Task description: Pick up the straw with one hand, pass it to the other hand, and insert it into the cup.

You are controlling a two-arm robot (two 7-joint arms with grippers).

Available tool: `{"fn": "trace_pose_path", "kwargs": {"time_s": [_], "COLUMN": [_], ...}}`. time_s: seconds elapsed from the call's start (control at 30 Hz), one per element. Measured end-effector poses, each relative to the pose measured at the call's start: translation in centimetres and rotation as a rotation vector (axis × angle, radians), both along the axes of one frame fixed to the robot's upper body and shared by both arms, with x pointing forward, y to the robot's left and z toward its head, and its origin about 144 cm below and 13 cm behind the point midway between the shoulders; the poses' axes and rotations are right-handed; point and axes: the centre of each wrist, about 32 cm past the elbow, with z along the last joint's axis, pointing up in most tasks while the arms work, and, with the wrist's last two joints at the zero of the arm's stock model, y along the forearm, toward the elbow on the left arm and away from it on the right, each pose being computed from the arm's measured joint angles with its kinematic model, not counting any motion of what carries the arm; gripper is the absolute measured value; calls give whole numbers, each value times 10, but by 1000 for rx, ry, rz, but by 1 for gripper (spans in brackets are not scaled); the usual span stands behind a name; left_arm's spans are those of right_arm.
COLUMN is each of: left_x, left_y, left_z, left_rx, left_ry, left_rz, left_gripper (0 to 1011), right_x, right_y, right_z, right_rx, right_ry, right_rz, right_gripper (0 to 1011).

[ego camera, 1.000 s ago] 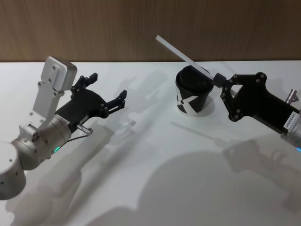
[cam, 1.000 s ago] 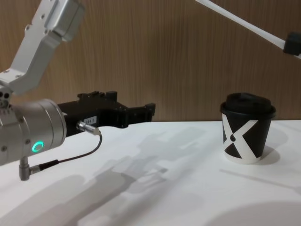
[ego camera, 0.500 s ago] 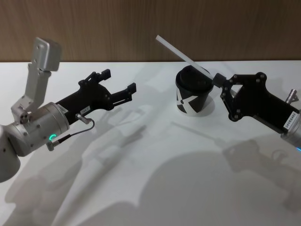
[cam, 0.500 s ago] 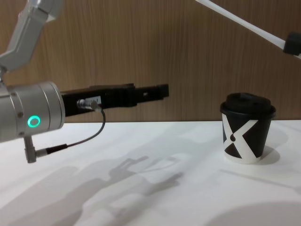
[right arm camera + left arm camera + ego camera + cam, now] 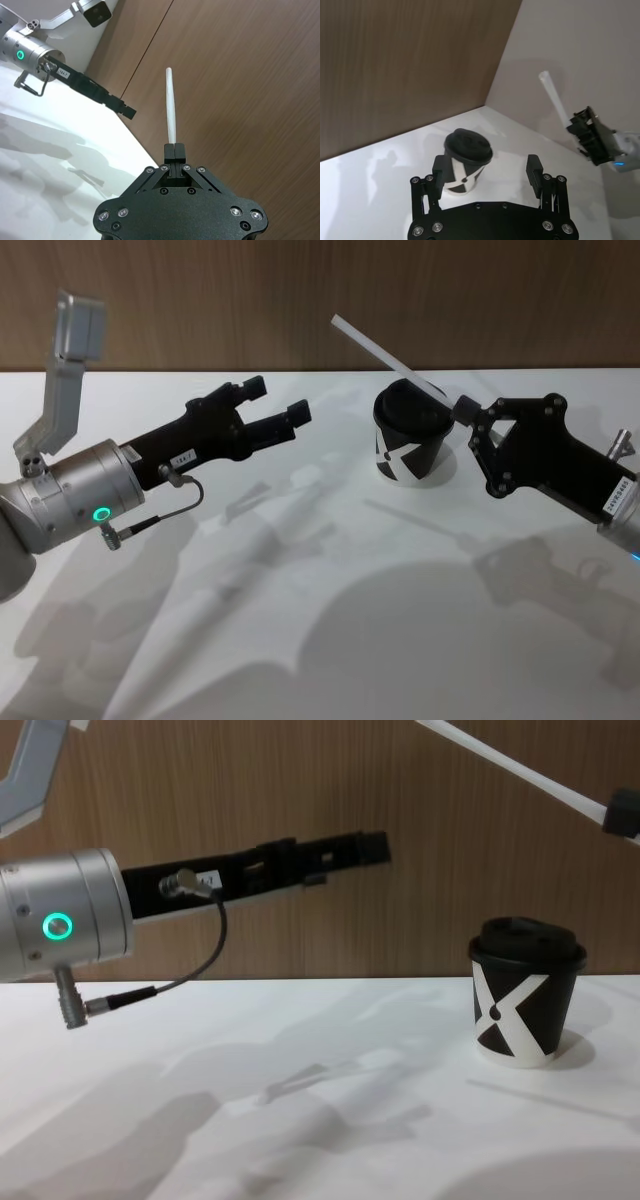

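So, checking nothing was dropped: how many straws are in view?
1. The straw is pinched at its lower end by the right gripper, slanting up above the cup. The left gripper, open, hovers to the cup's left.

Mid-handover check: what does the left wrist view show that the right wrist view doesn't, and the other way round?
Left wrist view, not the right wrist view: the cup, lid on, seen just beyond the left gripper, whose fingers are open. Right wrist view, not the left wrist view: the green ring on the left arm, and a close look at the right gripper shut on one end of the straw. Both: the straw held up in the air by the right gripper, with the left gripper apart from it.
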Motion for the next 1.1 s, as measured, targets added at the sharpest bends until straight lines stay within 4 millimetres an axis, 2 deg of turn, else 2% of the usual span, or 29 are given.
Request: {"fn": "trace_pose_path", "kwargs": {"time_s": [0.43,1.1], "left_x": [3,8], "left_y": [-8,-37], "left_z": [2,-12], "left_rx": [-95,-225], "left_ry": [53,113], "left_rz": [-109,-189], "left_gripper": [1003,1003], "right_x": [0,0], "right_y": [0,0], "right_z": [0,0], "right_rx": [0,0], "right_ry": [0,0], "right_rz": [0,0], "right_gripper": [0,0]}}
